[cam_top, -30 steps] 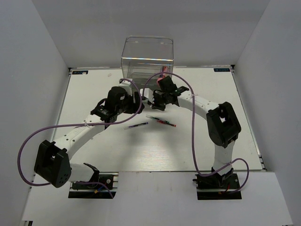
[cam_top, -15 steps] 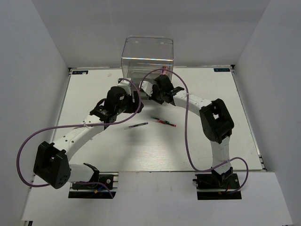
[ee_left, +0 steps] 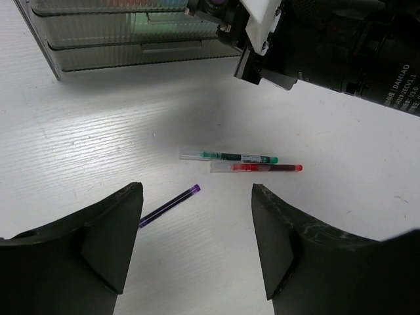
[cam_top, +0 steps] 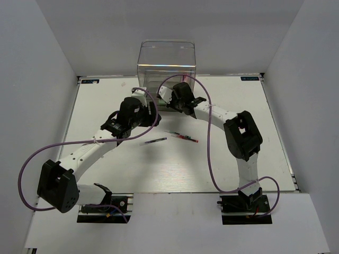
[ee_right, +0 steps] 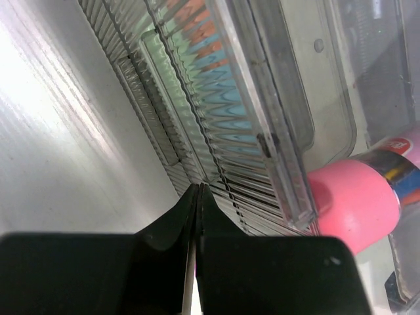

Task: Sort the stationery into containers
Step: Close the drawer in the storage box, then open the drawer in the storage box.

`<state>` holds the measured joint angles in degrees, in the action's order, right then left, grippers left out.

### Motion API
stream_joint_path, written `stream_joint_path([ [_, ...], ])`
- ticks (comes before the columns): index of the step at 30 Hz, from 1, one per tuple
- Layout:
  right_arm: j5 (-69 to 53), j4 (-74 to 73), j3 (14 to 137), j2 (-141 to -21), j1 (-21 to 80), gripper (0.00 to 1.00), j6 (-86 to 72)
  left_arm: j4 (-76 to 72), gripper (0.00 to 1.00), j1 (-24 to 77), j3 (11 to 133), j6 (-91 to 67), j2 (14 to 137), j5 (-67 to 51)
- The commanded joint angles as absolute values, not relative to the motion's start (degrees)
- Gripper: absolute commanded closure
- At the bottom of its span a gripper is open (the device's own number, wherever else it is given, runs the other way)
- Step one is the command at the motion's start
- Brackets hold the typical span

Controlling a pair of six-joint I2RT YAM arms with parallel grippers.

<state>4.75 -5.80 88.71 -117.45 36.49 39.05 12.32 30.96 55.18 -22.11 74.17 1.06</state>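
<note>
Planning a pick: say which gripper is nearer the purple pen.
Left: left gripper, jaws open, hovers near the purple pen; right gripper, jaws shut, is at the organizer drawers.

The right gripper (ee_right: 197, 190), black and pressed shut, points at the ribbed clear drawers of a plastic organizer (ee_right: 216, 131). Orange and light-blue blurs show through one drawer. A chunky pink tube (ee_right: 357, 197) sits at right.
</note>
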Motion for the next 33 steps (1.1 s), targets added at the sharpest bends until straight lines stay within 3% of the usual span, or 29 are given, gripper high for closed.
stream_joint_path([
  [1, 6.7, -0.8, 87.6, -116.0, 36.3, 1.00, 38.3, 11.5, 0.24, 30.9, 54.7, -22.9, 71.5, 1.8],
  [22, 12.9, 9.9, 79.3, -111.8, 36.1, 1.00, 44.4, 11.0, 0.24, 30.9, 54.1, -22.9, 71.5, 2.3],
  [30, 0.5, 3.3, 70.1, -98.6, 36.4, 1.00, 37.8, 9.9, 0.20, 30.9, 53.6, -23.5, 71.5, 2.3],
  [31, 0.6, 2.2, 69.4, -97.1, 36.3, 0.99, 34.8, 9.9, 0.17, 30.9, 53.6, -23.5, 71.5, 2.3],
  [32, 0.7, 2.6, 65.3, -94.2, 36.5, 0.90, 33.7, 9.9, 0.14, 30.9, 53.1, -23.5, 71.5, 2.3],
  [33, 0.6, 4.6, 63.6, -90.9, 36.0, 0.54, 32.6, 9.9, 0.11, 30.9, 53.1, -24.1, 71.5, 1.7],
])
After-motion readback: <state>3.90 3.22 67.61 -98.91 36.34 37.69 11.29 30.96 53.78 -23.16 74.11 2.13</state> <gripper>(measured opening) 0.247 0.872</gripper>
